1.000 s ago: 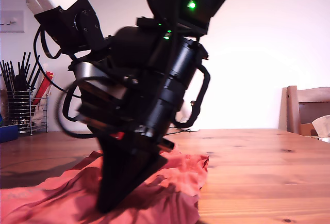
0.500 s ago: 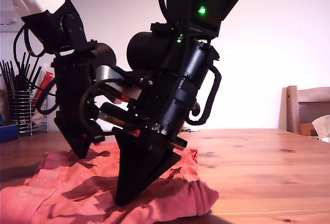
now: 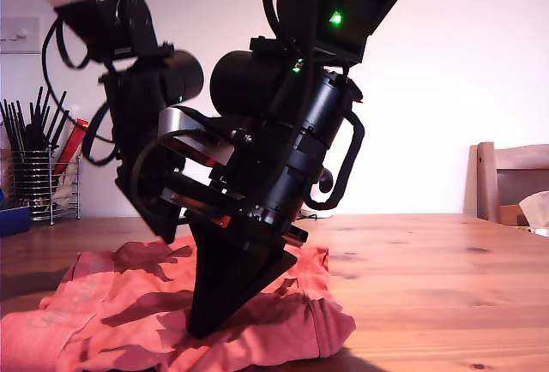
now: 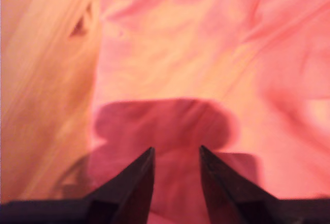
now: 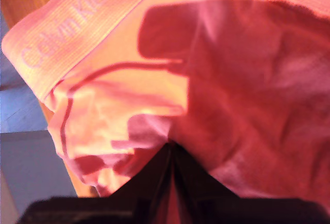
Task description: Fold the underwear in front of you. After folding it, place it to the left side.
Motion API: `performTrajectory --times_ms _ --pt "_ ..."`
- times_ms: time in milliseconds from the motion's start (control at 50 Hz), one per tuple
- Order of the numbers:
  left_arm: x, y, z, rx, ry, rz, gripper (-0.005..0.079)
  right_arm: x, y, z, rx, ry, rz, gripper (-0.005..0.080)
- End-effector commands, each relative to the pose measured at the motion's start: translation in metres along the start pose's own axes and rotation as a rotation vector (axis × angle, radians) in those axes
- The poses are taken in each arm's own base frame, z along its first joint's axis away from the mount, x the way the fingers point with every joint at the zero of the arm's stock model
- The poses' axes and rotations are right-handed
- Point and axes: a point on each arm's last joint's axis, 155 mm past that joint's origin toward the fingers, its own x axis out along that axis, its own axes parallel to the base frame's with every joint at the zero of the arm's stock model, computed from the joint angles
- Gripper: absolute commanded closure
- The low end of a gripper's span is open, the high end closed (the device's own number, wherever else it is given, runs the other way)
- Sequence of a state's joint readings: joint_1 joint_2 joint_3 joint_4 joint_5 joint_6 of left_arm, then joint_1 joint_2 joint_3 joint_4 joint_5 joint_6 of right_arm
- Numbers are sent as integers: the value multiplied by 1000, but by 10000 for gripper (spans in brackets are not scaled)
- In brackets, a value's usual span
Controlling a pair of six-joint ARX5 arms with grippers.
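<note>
Just one underwear, two tools, one table

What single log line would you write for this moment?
underwear: rumpled on table | my first gripper: open, above cloth | my second gripper: closed, tips on cloth

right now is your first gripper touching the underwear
Apart. The first wrist view shows my first gripper with open jaws hanging over the underwear, its shadow cast on the cloth ahead of the tips.
</note>
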State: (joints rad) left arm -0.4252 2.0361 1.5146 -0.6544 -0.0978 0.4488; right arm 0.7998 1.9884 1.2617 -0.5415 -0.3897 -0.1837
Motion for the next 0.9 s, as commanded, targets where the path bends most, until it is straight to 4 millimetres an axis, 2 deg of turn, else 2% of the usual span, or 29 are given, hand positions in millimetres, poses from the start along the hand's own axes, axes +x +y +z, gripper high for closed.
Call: performTrajectory --times_ms 0,120,240,380,420,560,640,800,880 --pt "-11 -4 -3 -22 -2 -30 501 2 0 -8 5 15 4 763" --pt "-25 -13 -3 -91 -25 -112 506 -10 4 -2 -4 -10 13 763" --pt "-40 -15 -5 -157 -39 -171 573 -24 8 4 -32 -38 10 762" --pt "-60 -19 -5 -210 -69 -237 588 -43 4 19 -48 -106 -13 758" --pt "-66 -18 -4 -223 -83 -249 614 -50 3 23 -45 -127 -20 757" --pt "-86 -28 9 -234 -164 -331 710 -67 -9 30 -38 -165 -77 757" --pt "-92 -34 9 -231 -192 -354 768 -74 -19 33 -30 -185 -113 757" --pt "-95 -40 3 -244 -246 -347 766 -77 -38 37 6 -226 -172 757" --pt "-95 -44 -7 -260 -286 -347 766 -75 -47 35 31 -254 -206 757"
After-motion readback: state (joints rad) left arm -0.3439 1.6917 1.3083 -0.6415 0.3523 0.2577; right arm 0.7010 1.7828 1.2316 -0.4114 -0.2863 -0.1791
